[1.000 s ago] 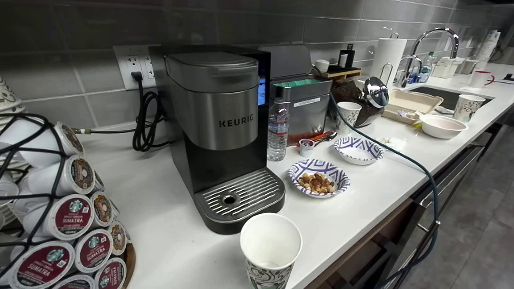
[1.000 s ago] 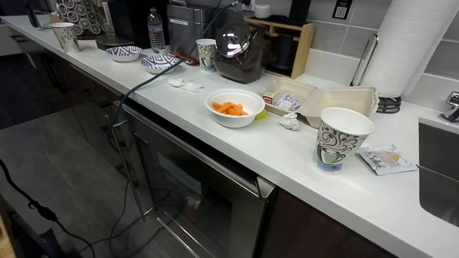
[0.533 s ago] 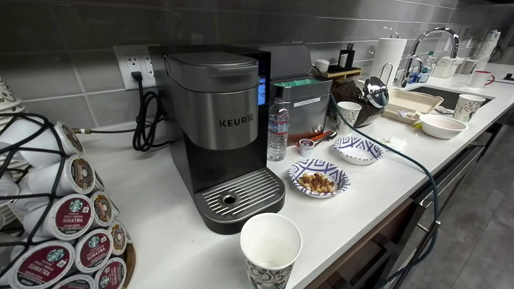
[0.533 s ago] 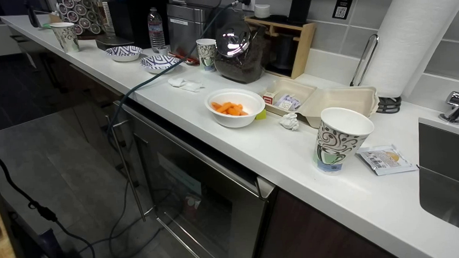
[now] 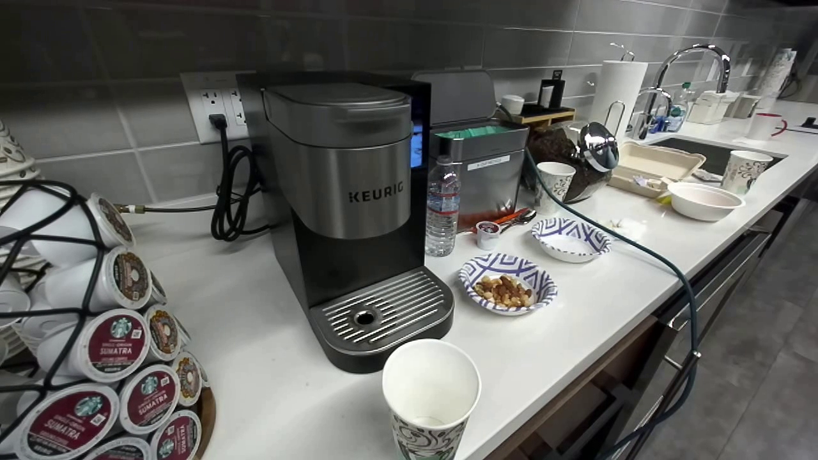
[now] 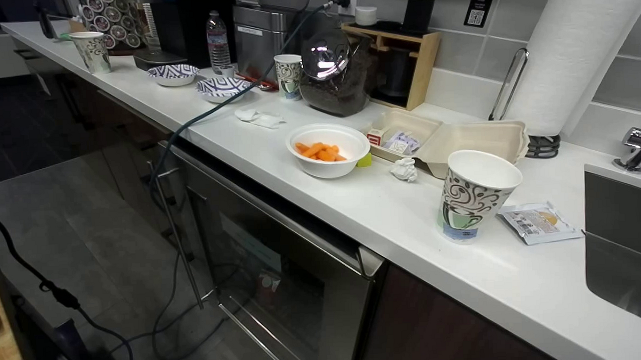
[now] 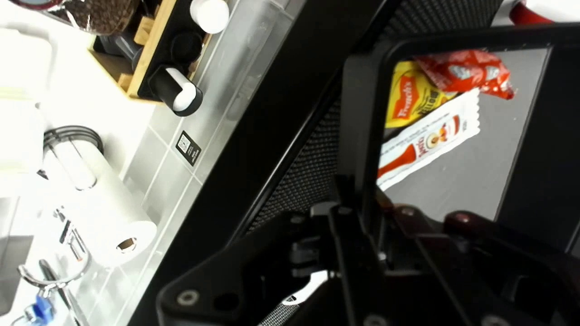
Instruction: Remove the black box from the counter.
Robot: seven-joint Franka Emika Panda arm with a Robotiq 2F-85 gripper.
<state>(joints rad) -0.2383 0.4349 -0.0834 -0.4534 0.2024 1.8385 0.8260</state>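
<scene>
The black box [image 7: 453, 40] is a shallow tray with a grey floor. It is close up in the wrist view, with a yellow mustard packet [image 7: 408, 97], a white sauce packet [image 7: 430, 138] and a red packet [image 7: 471, 74] inside. My gripper [image 7: 360, 206] is shut on its near wall; the fingertips are partly hidden in dark shadow. The white counter shows in both exterior views [image 5: 249, 319] [image 6: 407, 219]. Neither the box nor my gripper shows in the exterior views. What lies under the box cannot be seen.
A black bar with a mesh strip [image 7: 299, 158] runs diagonally beside the box. On the counter stand the Keurig machine [image 5: 351, 191], patterned bowls [image 5: 508, 284], a paper cup [image 6: 478, 196] and a bowl of carrots [image 6: 327, 150]. A cable [image 6: 211, 114] crosses the counter's edge.
</scene>
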